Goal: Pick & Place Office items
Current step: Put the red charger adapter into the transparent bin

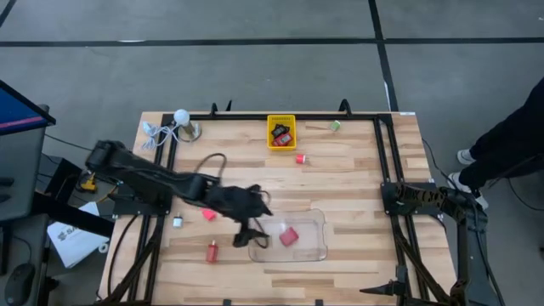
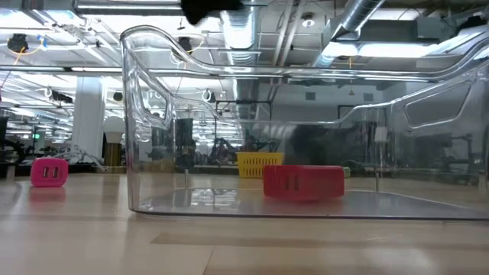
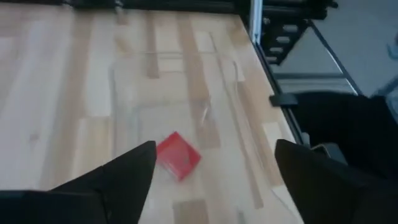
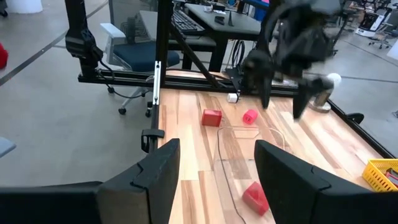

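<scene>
Left gripper is what I am working with: it hangs over the near left end of the clear plastic tray, fingers spread wide with nothing between them, and my wrist camera looks down past both dark fingers at a red block lying loose on the tray floor. From above, that red block sits near the middle of the tray, apart from the gripper, and the tray itself lies close to the tabletop's near edge, about midway along it. Just left of the gripper a pink block lies on the wood, and another red block sits nearer the near left corner, with a small white piece by the left edge. Toward the far edge I see the yellow basket with dark and red pieces in it, a red piece just beside it and a green piece further right. My right gripper waits at the right edge with its fingers apart and empty.
</scene>
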